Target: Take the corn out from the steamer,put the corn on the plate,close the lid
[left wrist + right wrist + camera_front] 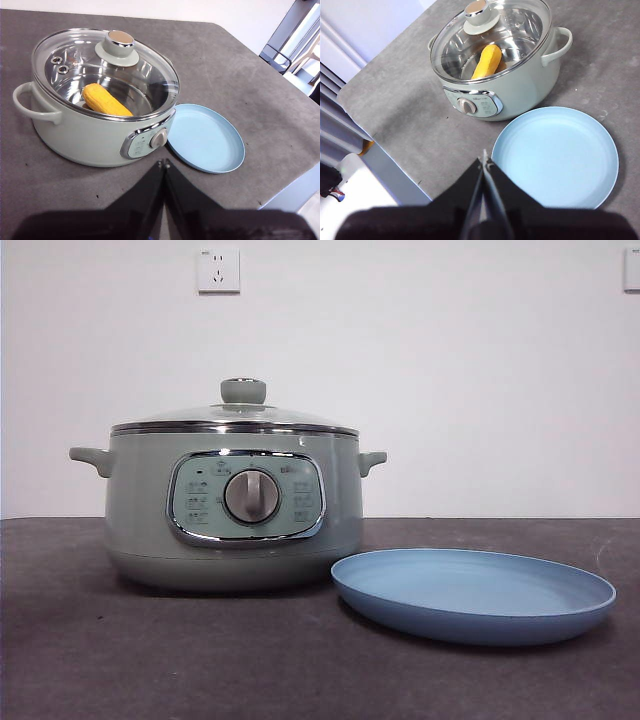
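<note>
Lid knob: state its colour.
The lid knob is sage green with a chrome top, clearest in the left wrist view.

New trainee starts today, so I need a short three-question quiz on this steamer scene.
1. True or false: the glass lid sits on the steamer.
2. Where is the corn? A) on the blue plate B) inside the steamer C) on the table
3. Fill in: the left gripper and right gripper both have jaws that are ____.

Key: 1 true; 2 B; 3 shut.
</note>
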